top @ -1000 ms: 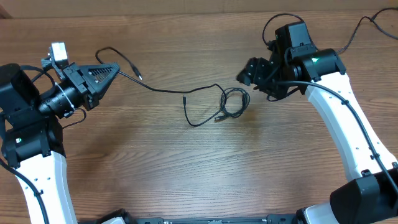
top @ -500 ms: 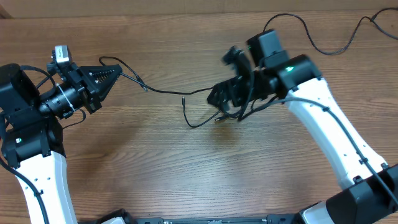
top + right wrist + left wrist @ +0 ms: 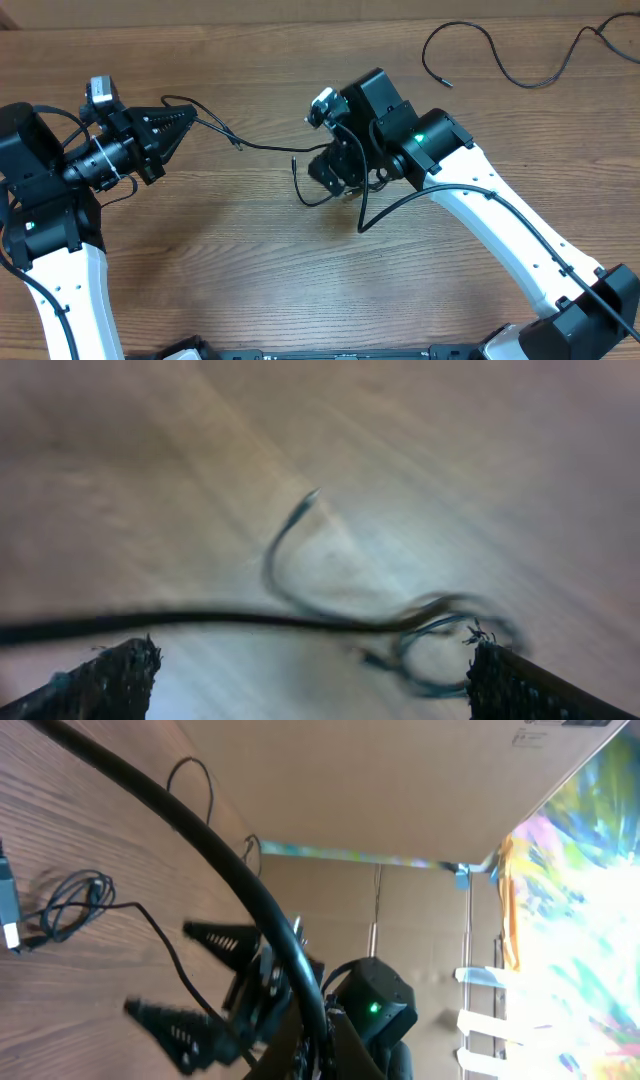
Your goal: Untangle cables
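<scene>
One thin black cable runs across the wooden table from my left gripper, which is shut on it, toward a small coil. In the overhead view my right gripper covers most of that coil, and a plug end shows to its left. The right wrist view shows my right gripper open well above the table. The cable strand crosses between its fingers, and the blurred coil lies by the right fingertip. In the left wrist view the arm's own thick wire runs close past the lens, beyond it the coil.
Another loose black cable curves along the table's far right edge. A thick wire fixed to the right arm loops below its wrist. Bare wood fills the front half of the table.
My right arm has swung left and down over the coil while its jaws widened. My left gripper stays shut and has barely moved; the cable near it shifted slightly.
</scene>
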Controlling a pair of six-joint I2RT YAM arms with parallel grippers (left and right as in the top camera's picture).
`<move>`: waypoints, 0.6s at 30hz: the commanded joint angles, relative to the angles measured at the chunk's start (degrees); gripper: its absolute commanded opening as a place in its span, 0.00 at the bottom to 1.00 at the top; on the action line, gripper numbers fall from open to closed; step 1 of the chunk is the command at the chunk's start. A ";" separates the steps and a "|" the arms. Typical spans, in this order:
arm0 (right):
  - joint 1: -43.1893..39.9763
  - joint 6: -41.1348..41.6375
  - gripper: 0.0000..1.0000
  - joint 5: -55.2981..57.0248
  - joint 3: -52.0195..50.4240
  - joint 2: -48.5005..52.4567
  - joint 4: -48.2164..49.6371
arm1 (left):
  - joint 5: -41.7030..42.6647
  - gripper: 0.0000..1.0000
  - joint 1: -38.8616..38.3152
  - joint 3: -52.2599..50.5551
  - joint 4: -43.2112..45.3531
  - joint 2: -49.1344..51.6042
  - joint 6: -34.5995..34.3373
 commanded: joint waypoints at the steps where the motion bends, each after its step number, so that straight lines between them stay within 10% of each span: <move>1: 0.24 -0.68 1.00 6.14 -0.35 -1.73 2.12 | 3.26 0.04 0.31 0.57 0.04 -1.07 -0.83; 7: 0.24 -0.74 0.94 6.12 -0.35 -1.73 4.22 | 3.63 0.04 0.31 0.57 0.04 -1.07 -0.83; 11: 0.24 -0.70 0.52 5.66 -0.35 -1.66 4.22 | 3.61 0.04 0.31 0.57 0.04 -1.07 -0.81; 18: 0.24 -0.70 0.56 -0.31 -0.35 -1.64 5.81 | 5.01 0.04 0.31 0.57 0.04 -1.07 -0.83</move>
